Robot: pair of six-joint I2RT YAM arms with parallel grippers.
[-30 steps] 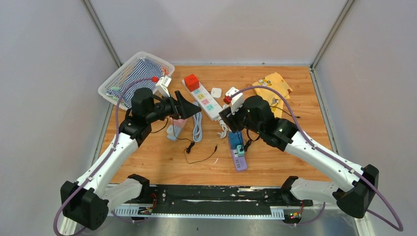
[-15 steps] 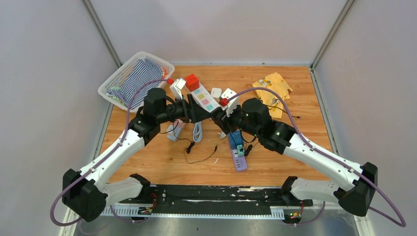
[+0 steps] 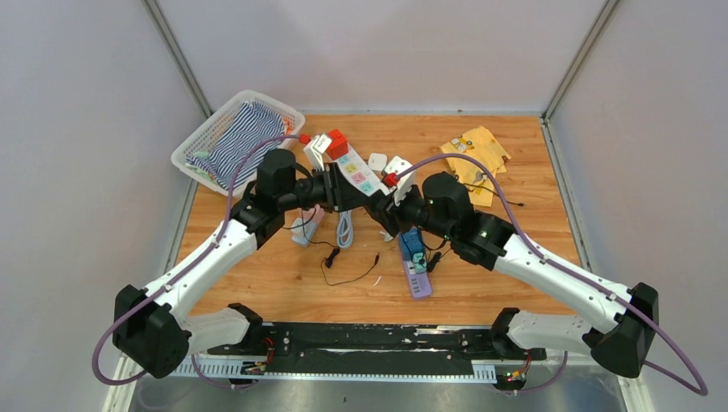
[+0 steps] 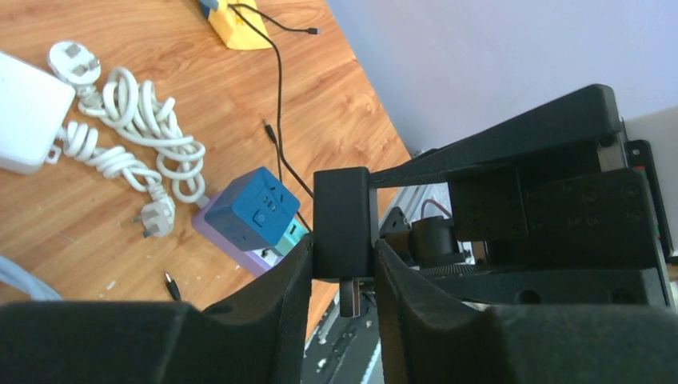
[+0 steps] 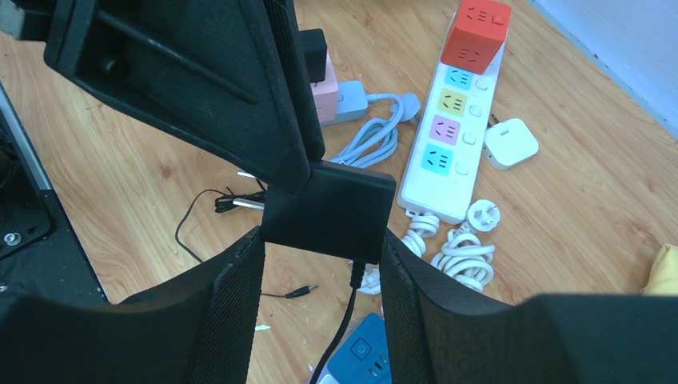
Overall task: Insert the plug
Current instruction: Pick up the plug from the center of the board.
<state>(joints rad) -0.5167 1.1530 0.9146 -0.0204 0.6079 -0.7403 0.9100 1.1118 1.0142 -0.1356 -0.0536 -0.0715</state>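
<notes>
A black plug adapter hangs above the table's middle, held from both sides. My left gripper is shut on the adapter, and a metal prong sticks out below it. My right gripper is shut on the same adapter, whose black cable hangs down. The left gripper's fingers touch the adapter's far corner. A purple power strip with a blue cube plugged in lies below the right gripper.
A white power strip with coloured sockets and a red cube lies behind the grippers. Coiled white cables, a pink and grey adapter, a thin black lead, a basket and a yellow cloth are around.
My left gripper moved right from open and apart to meet the right gripper and closed on the black adapter. The right gripper shifted slightly left with the adapter.
</notes>
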